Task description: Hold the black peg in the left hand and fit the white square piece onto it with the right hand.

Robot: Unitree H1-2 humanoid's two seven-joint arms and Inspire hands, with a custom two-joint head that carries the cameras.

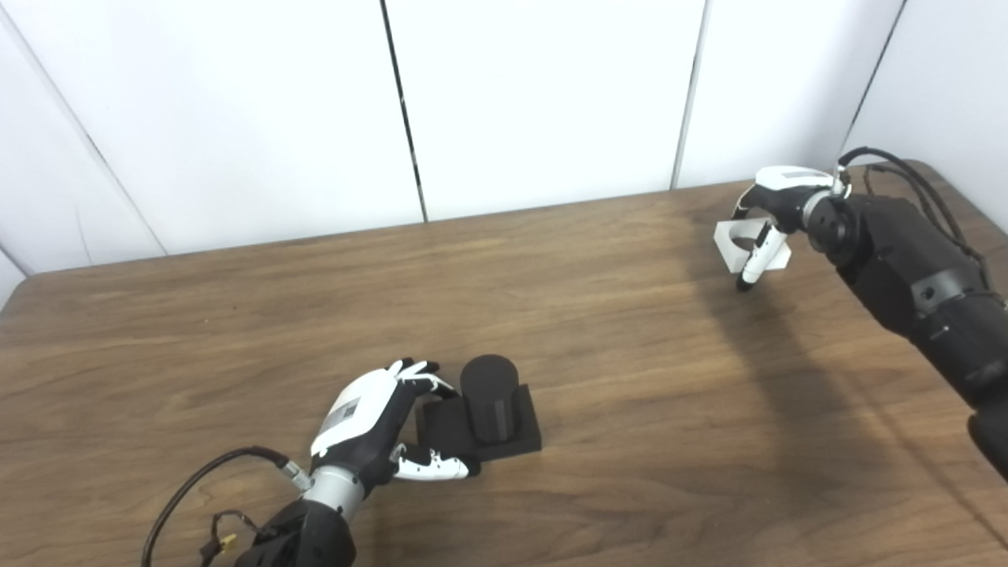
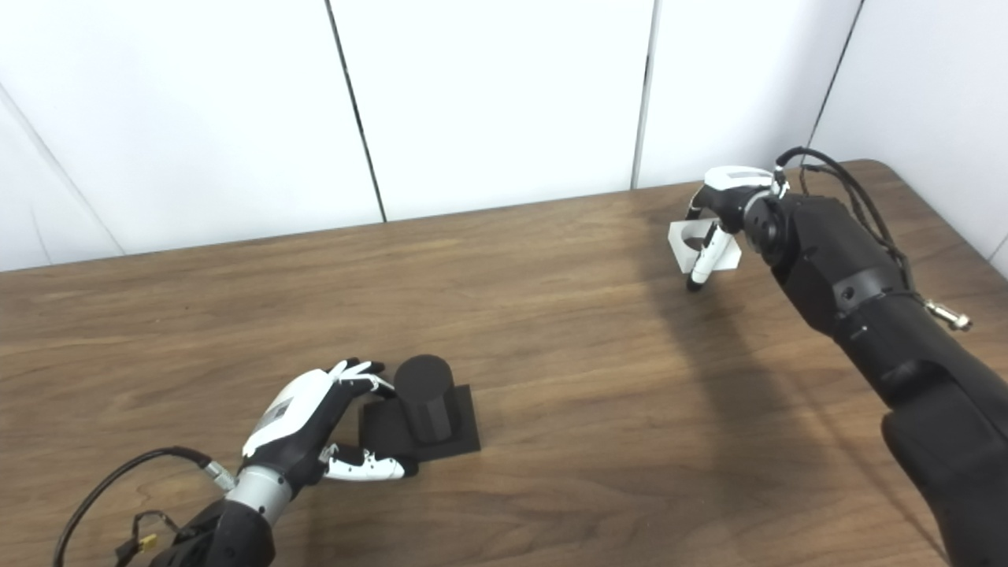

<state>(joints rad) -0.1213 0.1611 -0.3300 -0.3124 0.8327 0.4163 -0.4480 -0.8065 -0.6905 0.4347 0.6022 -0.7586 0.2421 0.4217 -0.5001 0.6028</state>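
Nearby, matte black peg (image 1: 489, 398) on square base, left hand (image 1: 370, 425) beside

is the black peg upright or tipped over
Upright: the peg stands on its flat square base on the table, round top facing up, with the left hand beside the base.

Lab test bench: bare wooden table (image 1: 598, 315), plain white panel walls (image 1: 543, 94).

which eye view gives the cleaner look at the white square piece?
Left eye view, marginally: the white square piece shows its round hole and right corner around the right hand fingers. The right eye view shows the same piece in the same grip, with a finger crossing it and the forearm closer behind.
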